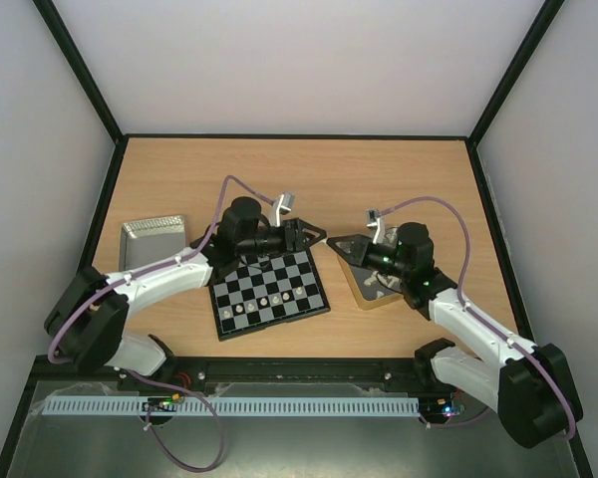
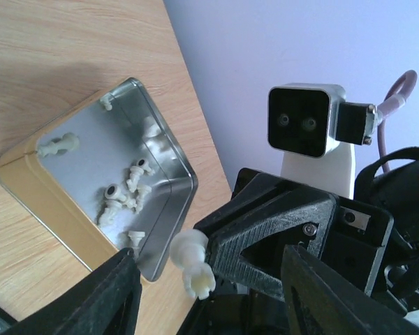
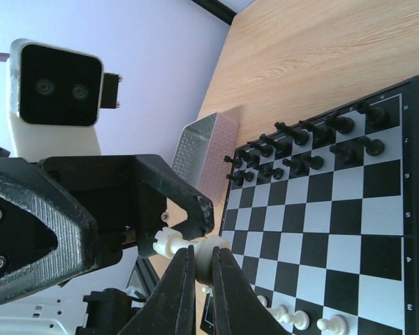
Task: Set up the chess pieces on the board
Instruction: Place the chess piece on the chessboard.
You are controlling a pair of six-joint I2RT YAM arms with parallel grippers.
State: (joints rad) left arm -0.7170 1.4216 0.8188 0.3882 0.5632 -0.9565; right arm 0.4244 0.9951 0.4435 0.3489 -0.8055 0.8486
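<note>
Cream-white plastic chess piece (image 2: 193,265), a tiny figurine, is held in mid-air above the gap between the small black-and-silver checkered board (image 1: 269,292) and the gold-rimmed metal tray (image 2: 28,183), pinched in the right gripper (image 3: 197,257). The left gripper (image 2: 208,269) is spread wide around it, grasping nothing. Judged step: a handover. Next, the left fingers must close squarely before the right lets go. Surface: light wooden table (image 1: 399,179). Enclosure: pale plain walls (image 1: 279,60).

Left arm (image 1: 164,277), right arm (image 1: 478,334) angled inward, tips nose to nose; left gripper (image 2: 208,259) spread wide, right gripper (image 3: 200,259) pinching white piece (image 3: 171,243).
</note>
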